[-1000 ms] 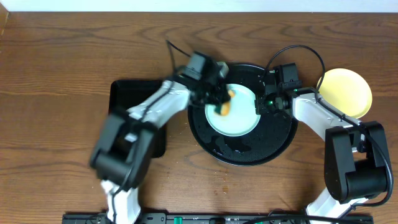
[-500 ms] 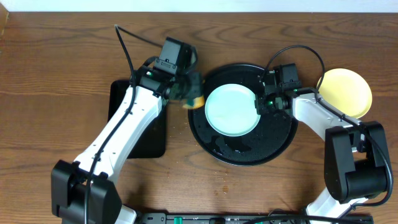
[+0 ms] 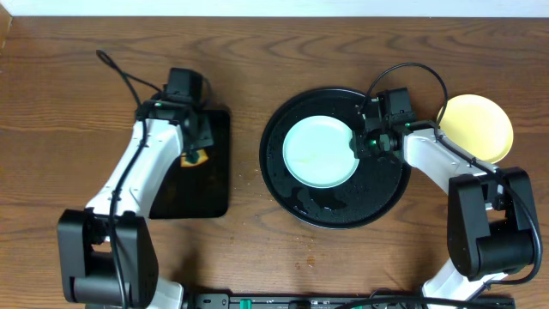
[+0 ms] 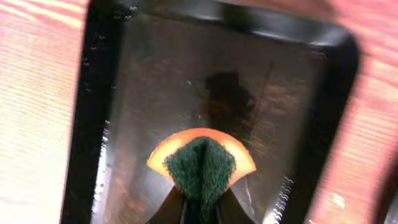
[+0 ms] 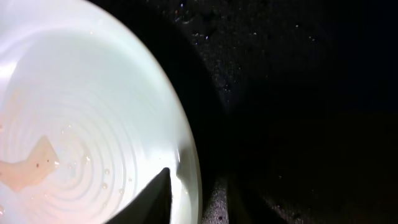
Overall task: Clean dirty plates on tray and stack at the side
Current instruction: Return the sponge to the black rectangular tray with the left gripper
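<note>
**Plate Loose on the Tray**

A pale blue plate (image 3: 317,150) sat on the tray (image 3: 382,184), its right rim straddled by the open right pincer (image 3: 364,142). Left of the tray, the left pincer (image 4: 199,206) clamped a sponge (image 4: 200,165) over a rectangular tray (image 3: 193,193). A yellow plate (image 3: 476,127) lay right of the tray.

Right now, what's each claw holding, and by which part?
Left claw pinches the sponge, folded, by its near end. Right claw holds nothing, open astride the pale blue plate's right rim.

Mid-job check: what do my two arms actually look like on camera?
The left arm and right arm share white link shells and black joint housings. A thin black cable loops off each wrist. A green light glows near the right gripper. The fingers are dark.
</note>
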You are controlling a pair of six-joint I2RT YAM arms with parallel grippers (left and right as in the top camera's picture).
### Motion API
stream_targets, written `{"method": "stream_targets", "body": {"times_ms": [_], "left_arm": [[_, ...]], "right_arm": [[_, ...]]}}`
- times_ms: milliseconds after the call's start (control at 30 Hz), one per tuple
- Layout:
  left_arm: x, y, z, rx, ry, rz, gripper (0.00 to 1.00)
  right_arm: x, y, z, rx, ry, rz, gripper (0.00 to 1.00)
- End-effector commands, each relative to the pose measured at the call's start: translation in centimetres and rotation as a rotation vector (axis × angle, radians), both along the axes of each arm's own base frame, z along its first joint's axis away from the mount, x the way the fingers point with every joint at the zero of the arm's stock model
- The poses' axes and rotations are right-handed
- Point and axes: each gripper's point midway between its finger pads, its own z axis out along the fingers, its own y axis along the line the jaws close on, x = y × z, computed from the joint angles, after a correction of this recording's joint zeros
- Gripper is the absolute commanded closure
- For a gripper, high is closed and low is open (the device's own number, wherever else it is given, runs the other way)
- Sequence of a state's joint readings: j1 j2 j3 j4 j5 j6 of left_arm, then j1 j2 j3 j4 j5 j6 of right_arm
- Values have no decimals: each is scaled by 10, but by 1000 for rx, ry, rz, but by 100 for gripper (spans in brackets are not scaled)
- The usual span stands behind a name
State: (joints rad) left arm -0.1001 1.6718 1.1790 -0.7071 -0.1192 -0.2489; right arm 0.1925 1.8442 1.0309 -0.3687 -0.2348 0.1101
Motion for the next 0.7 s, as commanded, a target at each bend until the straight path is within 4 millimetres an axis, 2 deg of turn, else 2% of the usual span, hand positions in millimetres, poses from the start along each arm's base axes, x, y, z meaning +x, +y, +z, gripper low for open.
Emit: {"method": "stream_targets", "body": {"times_ms": [0,67,200,267,300,333,367,433,467,667], "left_arm": [[-3,20,-20,36,33,13,92],[-5,27,-36,36,50,33,92],[-3,28,-62,43,66,16,92],[2,28,-69,51,62,-12,91],[5,28,-72,53,58,-22,88],[8,28,-74,57,51,-32,83],[11,28,-75,58,43,-37,71],[14,28,-74,57,31,-36,27],[14,28,-74,57,29,-36,19],[14,28,-74,57,28,-36,16]], "right_arm": [[-3,4,2,1,-4,15,70],[-3,4,2,1,-4,15,69],[-3,5,2,1,-6,16,69],[-3,4,2,1,-6,15,69],[-3,4,2,1,-6,15,69],[-3,4,2,1,-5,15,68],[-3,4,2,1,-4,15,68],[-3,4,2,1,-4,15,69],[-3,4,2,1,-5,15,69],[-4,5,1,-3,-3,25,72]]}}
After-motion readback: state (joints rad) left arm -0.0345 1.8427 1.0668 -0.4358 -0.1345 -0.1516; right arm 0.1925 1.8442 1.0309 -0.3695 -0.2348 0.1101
